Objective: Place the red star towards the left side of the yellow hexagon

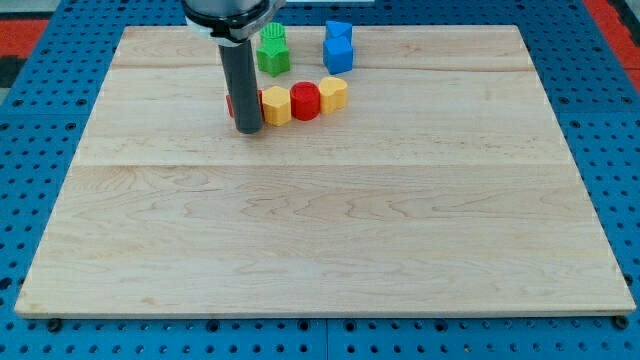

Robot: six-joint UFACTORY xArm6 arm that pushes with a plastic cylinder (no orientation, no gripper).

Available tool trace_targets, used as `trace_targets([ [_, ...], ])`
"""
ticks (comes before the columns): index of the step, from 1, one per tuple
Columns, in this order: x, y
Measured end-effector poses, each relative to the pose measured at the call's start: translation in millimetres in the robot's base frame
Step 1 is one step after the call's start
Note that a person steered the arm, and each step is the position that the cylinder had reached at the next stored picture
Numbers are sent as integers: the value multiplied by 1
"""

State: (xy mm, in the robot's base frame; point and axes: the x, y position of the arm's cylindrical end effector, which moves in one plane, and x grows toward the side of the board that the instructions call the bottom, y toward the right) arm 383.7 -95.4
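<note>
My tip (pixel 248 130) rests on the board near the view's top, left of centre. A red block (pixel 230 105), probably the red star, is mostly hidden behind the rod; only slivers show on either side of it. The yellow hexagon (pixel 277 105) sits just right of the rod, touching or nearly touching the red block. The red block lies on the hexagon's left side. My tip stands directly in front of the red block, on its side toward the view's bottom.
A red cylinder (pixel 305 100) and a second yellow block (pixel 333 94) continue the row to the right of the hexagon. A green block (pixel 273 50) and a blue block (pixel 338 47) stand behind the row near the wooden board's (pixel 320 240) top edge.
</note>
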Motion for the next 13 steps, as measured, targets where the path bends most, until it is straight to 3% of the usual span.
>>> trace_targets([
  [3, 4, -19],
  [4, 4, -51],
  [13, -32, -28],
])
